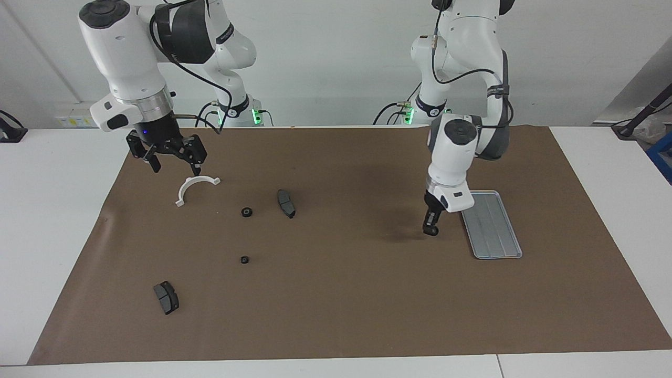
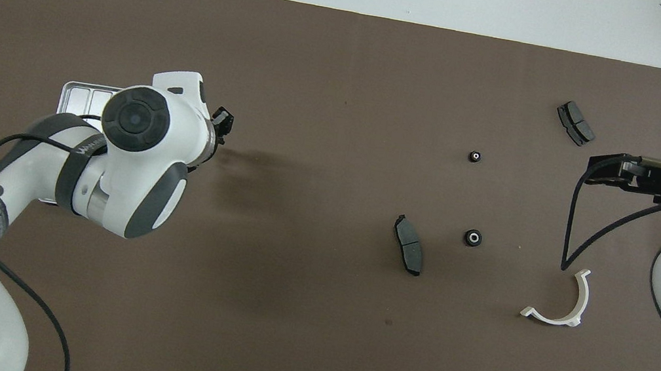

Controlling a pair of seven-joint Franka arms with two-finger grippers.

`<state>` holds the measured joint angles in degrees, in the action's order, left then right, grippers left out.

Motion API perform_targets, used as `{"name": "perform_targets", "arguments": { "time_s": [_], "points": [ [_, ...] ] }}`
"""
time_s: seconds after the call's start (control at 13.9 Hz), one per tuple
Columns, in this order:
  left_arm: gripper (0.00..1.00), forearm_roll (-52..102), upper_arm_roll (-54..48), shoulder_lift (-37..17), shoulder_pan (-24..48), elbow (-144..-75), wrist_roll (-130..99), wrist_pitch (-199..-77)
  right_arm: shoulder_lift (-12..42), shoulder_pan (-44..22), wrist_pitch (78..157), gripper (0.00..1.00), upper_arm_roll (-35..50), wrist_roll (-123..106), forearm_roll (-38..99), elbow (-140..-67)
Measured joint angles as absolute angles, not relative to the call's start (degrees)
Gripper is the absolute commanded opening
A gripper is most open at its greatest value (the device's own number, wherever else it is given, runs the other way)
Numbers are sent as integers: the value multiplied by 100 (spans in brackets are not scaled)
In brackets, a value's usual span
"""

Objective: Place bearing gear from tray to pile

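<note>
My left gripper (image 1: 431, 229) hangs low over the brown mat just beside the silver-grey tray (image 1: 493, 231), on the side toward the right arm's end. It is shut on a small dark bearing gear (image 1: 432, 231). In the overhead view the left arm covers most of the tray (image 2: 81, 94), and only the left gripper's tip (image 2: 223, 121) shows. Nothing lies in the tray. The pile is a white half-ring bracket (image 1: 195, 187) and two dark brake pads (image 1: 286, 203) (image 1: 166, 297). My right gripper (image 1: 174, 164) waits open above the bracket (image 2: 561, 305).
Two more bearing gears (image 1: 247, 212) (image 1: 244, 259) lie on the mat among the pile's parts, also seen from overhead (image 2: 473, 238) (image 2: 474, 156). The brown mat (image 1: 341, 294) covers most of the white table. A wide bare stretch separates the tray and the pile.
</note>
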<state>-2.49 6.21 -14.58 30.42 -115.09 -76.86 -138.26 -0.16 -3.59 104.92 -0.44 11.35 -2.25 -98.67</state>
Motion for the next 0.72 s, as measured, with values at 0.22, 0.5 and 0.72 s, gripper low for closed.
{"name": "perform_targets", "arguments": {
  "time_s": [0.22,0.5,0.72],
  "points": [
    [25,-317,612,-1468,3799,-11418,-7727,-13831,-15,-366,10492,100,-34,1135,-225,-9909],
    [33,-784,592,-1665,4427,-11350,-7709,-14115,-15,-376,10492,100,-26,1135,-225,-9951],
    [56,-818,587,-1852,4620,-11337,-7119,-14377,-15,-390,10492,100,-26,1135,-225,-10004]
  ]
}}
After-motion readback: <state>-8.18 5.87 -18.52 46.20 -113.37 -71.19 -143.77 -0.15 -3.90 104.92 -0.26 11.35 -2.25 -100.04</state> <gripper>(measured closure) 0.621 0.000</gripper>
